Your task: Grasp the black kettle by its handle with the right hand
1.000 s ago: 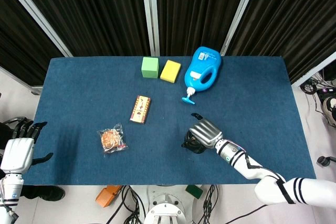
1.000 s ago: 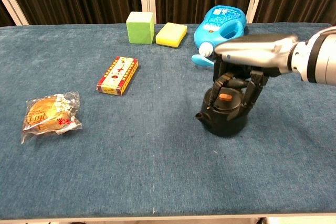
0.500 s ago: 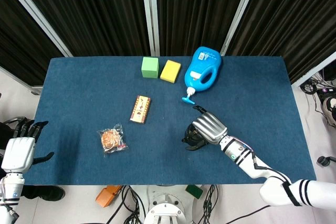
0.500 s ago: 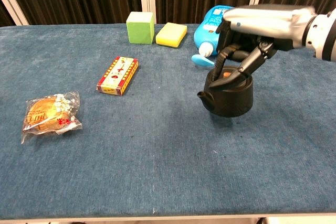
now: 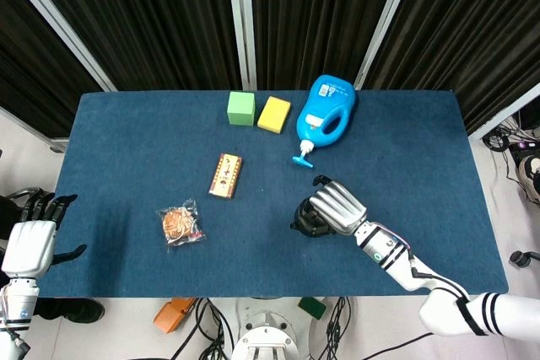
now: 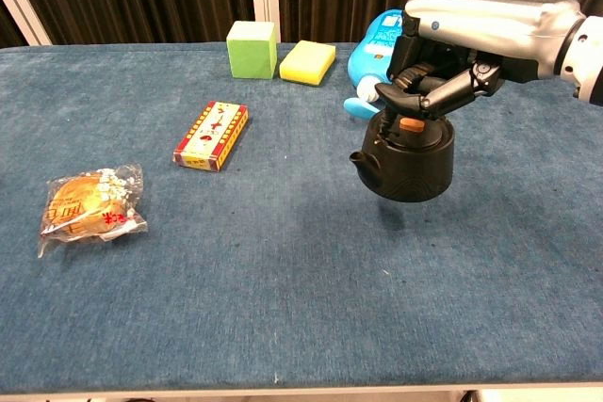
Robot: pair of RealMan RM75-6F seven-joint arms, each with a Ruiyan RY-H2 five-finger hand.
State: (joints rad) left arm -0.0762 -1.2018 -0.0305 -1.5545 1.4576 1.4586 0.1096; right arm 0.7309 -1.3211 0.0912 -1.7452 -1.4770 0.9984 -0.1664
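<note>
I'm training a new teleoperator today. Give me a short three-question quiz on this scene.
1. True or false: the right robot hand grips the black kettle by its handle.
2. Which lies nearest the snack packet? A) green cube B) patterned box C) blue bottle
3. Fill in: the left robot hand holds ____.

Key: 1 true; 2 B; 3 nothing.

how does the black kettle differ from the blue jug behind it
The black kettle is round, squat and dark; the blue jug is bright blue with a printed label. The kettle is upright, its handle gripped by the right hand, while the jug lies on its side, untouched. In the chest view the kettle appears lifted off the table; the jug rests on it. Both have a handle and a spout.
</note>
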